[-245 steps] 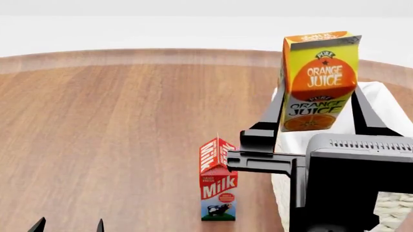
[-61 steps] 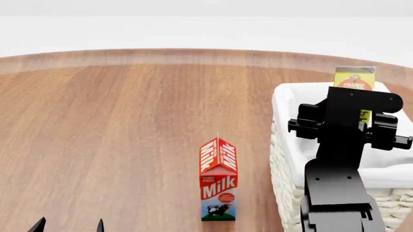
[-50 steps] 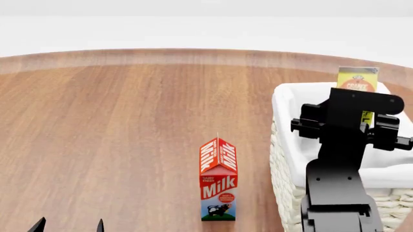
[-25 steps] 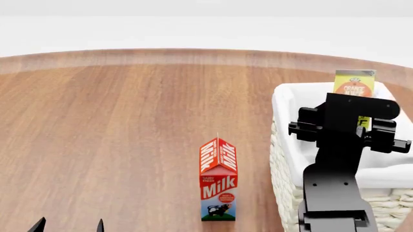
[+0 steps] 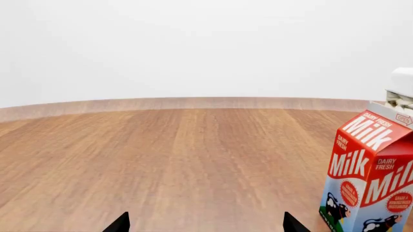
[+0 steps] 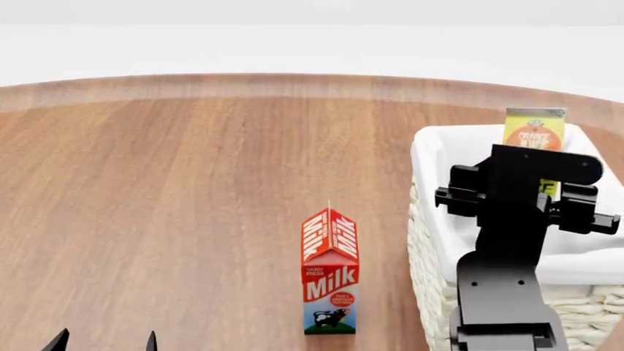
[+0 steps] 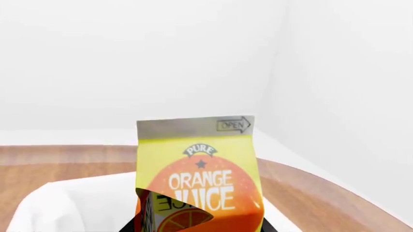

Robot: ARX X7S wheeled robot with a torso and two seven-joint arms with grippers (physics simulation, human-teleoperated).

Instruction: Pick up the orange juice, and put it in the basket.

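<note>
1. Standing upright inside the basket (image 6: 429,157), the orange juice carton (image 6: 533,133) rises just beyond the right pincer (image 6: 546,191), its long axis vertical and its gabled top up.
2. Its "ORANGE JUICE" face (image 7: 199,191) points back toward the right pincer, which is far nearer than the left pincer (image 6: 104,341).
3. The arm hides the right pincer's jaws: clenched or released, I cannot tell.
4. The left pincer is spread wide over the desk (image 6: 175,190), the Milk carton (image 6: 329,272) off to its side.

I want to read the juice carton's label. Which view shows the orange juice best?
The right wrist view: the orange juice fills the middle, its front lettering readable. The head view shows only its top behind the right arm, over the basket. The left wrist view does not show it, only the milk.
</note>
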